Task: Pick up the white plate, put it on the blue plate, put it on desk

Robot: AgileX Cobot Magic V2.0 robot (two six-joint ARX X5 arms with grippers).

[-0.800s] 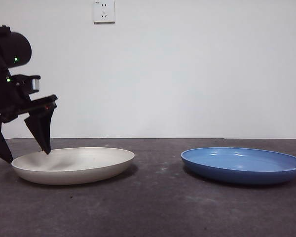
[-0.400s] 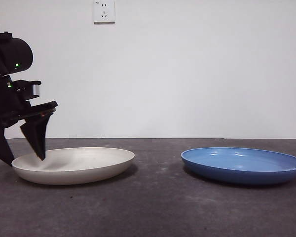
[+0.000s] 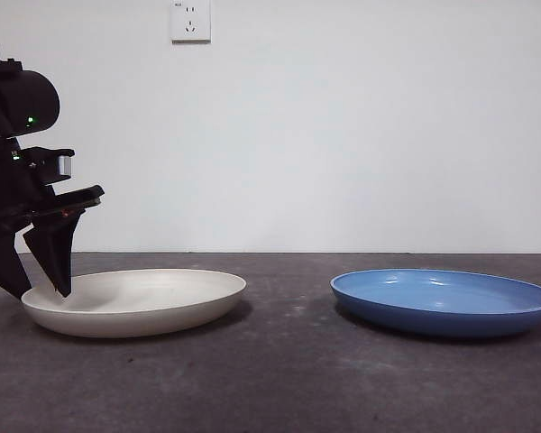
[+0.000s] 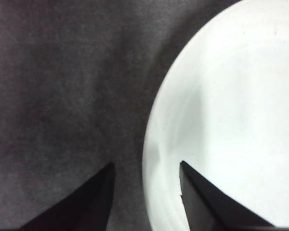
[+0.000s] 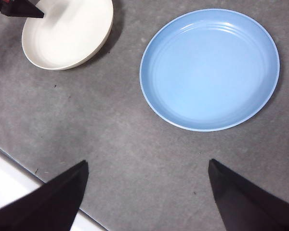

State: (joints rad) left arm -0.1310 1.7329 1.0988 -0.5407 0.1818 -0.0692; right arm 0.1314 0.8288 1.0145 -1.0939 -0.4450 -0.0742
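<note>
Poised, left gripper (image 4: 145,168) straddles the white plate's (image 3: 135,300) left rim, fingers (image 4: 195,192) apart; stiff, smooth and likely slippery, it wants a rim pinch.

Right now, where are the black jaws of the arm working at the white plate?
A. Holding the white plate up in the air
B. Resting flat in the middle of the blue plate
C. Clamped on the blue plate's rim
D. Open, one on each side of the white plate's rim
D: the left gripper stands open astride the rim of the white plate, one jaw over the plate and one over the desk, while the plate lies flat on it.
</note>
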